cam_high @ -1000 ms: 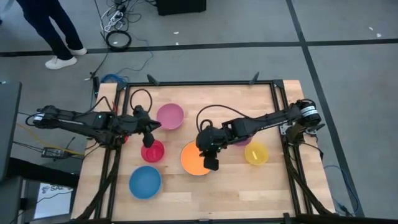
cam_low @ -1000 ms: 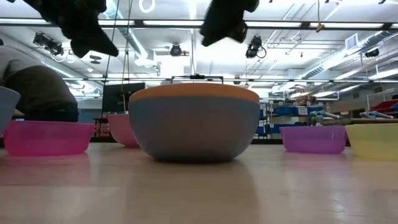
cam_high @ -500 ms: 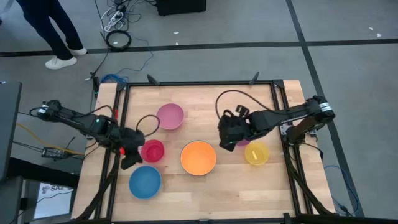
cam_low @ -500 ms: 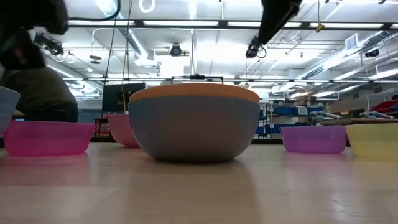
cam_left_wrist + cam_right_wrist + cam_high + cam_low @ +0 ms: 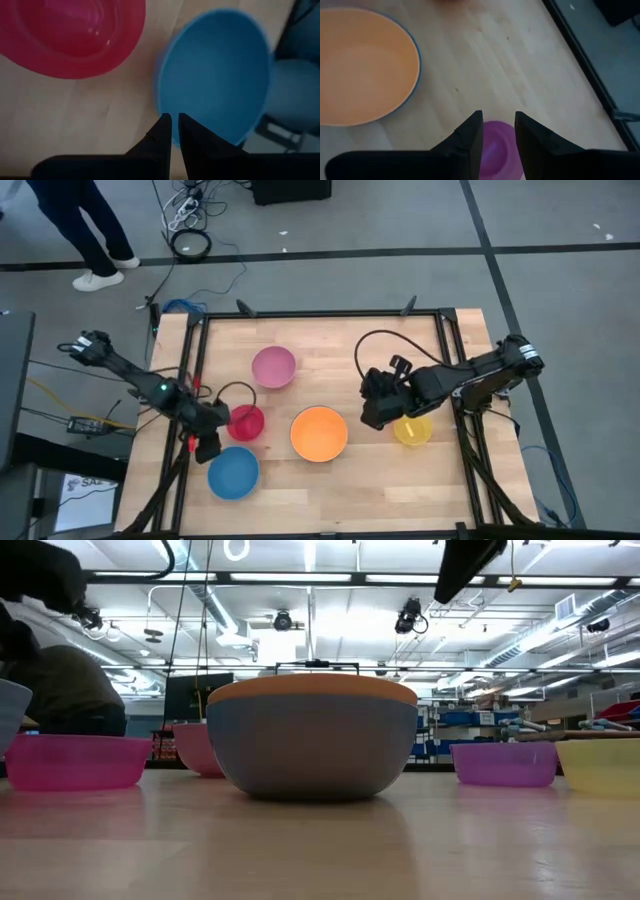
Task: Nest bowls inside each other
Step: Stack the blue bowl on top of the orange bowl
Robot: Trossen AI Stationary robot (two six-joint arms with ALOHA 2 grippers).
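Note:
Several bowls rest bottom-down on the wooden table (image 5: 440, 480): pink (image 5: 273, 367), red (image 5: 245, 423), blue (image 5: 233, 472), yellow (image 5: 412, 430), and an orange one (image 5: 319, 434) nested in a blue-grey bowl (image 5: 315, 750). The purple bowl (image 5: 496, 150) shows between my right fingers and stands on the table in the low view (image 5: 503, 763). My left gripper (image 5: 173, 120) hovers shut, with only a slit, over the blue bowl's (image 5: 215, 75) rim, beside the red bowl (image 5: 75, 35). My right gripper (image 5: 498, 125) hangs open high above the purple bowl.
A black frame rail (image 5: 320, 314) runs round the table; cables loop from both arms. A person's legs (image 5: 90, 230) stand on the floor beyond the far left corner. Bare wood lies along the near edge, right of the blue bowl.
My left gripper has swung from above the red bowl toward the table's near left and down, tipping to point at the blue bowl's rim. My right gripper has left the orange bowl, gone up and toward the table's right, and now stands over the purple bowl.

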